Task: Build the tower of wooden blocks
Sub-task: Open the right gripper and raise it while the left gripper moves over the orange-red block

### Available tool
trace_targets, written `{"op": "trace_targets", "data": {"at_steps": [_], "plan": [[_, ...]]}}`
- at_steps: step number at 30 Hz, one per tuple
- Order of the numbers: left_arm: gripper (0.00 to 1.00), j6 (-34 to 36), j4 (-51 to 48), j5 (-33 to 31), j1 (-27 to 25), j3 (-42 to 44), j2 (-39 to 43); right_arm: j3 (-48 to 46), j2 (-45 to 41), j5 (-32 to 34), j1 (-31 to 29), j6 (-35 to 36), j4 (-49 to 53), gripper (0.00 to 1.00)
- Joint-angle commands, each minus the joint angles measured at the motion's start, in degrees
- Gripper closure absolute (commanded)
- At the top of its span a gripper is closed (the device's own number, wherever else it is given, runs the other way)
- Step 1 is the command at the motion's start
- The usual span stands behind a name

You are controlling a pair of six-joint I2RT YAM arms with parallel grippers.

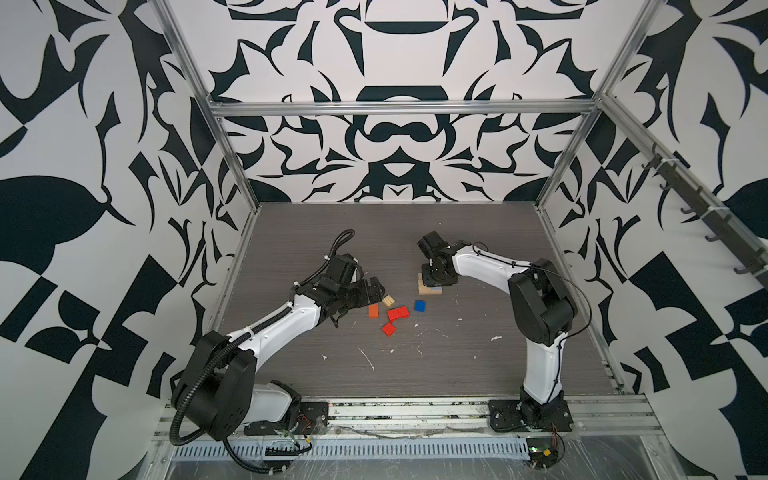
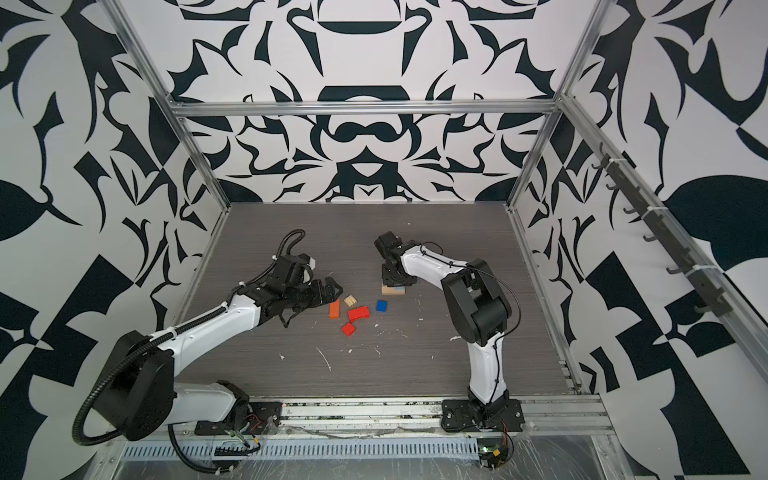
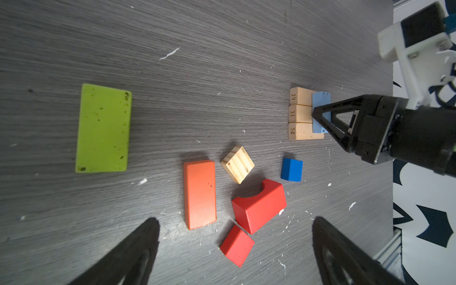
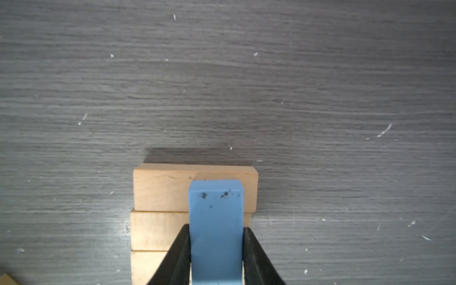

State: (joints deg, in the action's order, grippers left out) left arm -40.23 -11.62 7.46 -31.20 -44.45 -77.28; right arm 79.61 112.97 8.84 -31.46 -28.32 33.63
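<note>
Wood block tower (image 4: pixel 160 192), light blue block (image 4: pixel 216 217) inset, open table (image 4: pixel 222 86) beyond

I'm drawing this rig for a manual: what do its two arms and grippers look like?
Both have white link shells and black joints and bases. The left arm carries ribbed black conduit; the right arm a thin black cable. The left gripper and right gripper have black triangular open-frame fingers.

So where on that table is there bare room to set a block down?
Bare: the far half of the table, up to the back wall, and the near strip before the front rail. Crowded: the middle: orange block, red blocks, dark blue cube, and the tan blocks under the light blue block.
</note>
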Motion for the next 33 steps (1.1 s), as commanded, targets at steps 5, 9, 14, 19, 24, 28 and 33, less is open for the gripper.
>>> {"op": "trace_targets", "data": {"at_steps": [5,9,14,19,24,28,33], "plan": [[0.02,0.2,-0.4,0.0,-0.3,-0.2,0.1,2.0,-2.5,0.3,0.2,-0.1,0.8,0.58],[0.04,0.2,-1.2,-0.8,-0.3,-0.8,-1.1,2.1,-3.4,0.5,0.2,0.1,1.0,0.54],[0.14,-0.4,-2.7,-1.9,-0.4,-1.7,-2.5,1.7,-5.5,0.3,0.2,0.5,0.8,0.46],[0.23,-1.8,-4.2,-3.7,-0.9,-2.3,-3.9,1.2,-8.0,-1.0,0.2,0.7,0.6,0.39],[0.33,-2.7,-5.1,-5.0,-2.5,-3.4,-6.4,-0.3,-11.4,-2.2,0.2,0.9,-0.4,0.24],[0.35,-3.1,-6.9,-7.1,-4.0,-5.1,-8.4,-2.7,-14.6,-2.2,0.3,1.6,-1.9,0.11],[0.39,-3.4,-9.9,-10.1,-5.4,-7.6,-11.1,-5.3,-17.5,-2.0,0.3,2.9,-2.9,0.01]]}}
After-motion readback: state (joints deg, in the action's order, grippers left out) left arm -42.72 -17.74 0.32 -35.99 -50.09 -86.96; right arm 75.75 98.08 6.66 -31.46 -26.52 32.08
